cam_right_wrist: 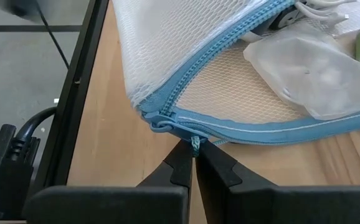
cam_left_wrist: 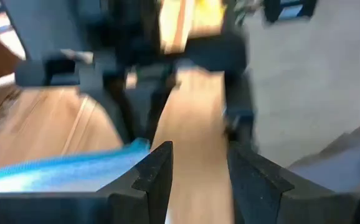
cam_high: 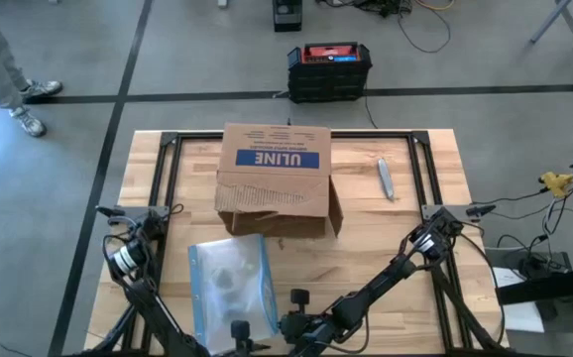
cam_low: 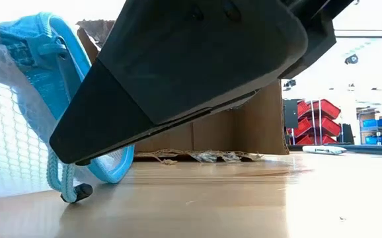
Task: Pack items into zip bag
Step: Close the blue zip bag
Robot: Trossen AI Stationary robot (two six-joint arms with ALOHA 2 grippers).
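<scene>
**Two grippers at the bag's near edge**

Two dark arms meet at six o'clock on the wooden slat table (cam_high: pixel 386 238). The pale mesh zip bag with a blue zipper strip (cam_high: pixel 232 283) lies flat at about seven o'clock from the table's middle, just below the brown ULINE cardboard box (cam_high: pixel 275 183). Dark and pale small items (cam_high: pixel 225 280) show through its mesh, inside it.

The right gripper (cam_right_wrist: pixel 194 163) has its fingers pressed together on the thin blue zipper pull cord (cam_right_wrist: pixel 195 144) at the bag's corner. The left gripper (cam_left_wrist: pixel 198 180) sits beside the blue strip, fingers apart with bare wood between them, holding nothing visible. A small grey tool (cam_high: pixel 386 178) lies at two o'clock.
</scene>
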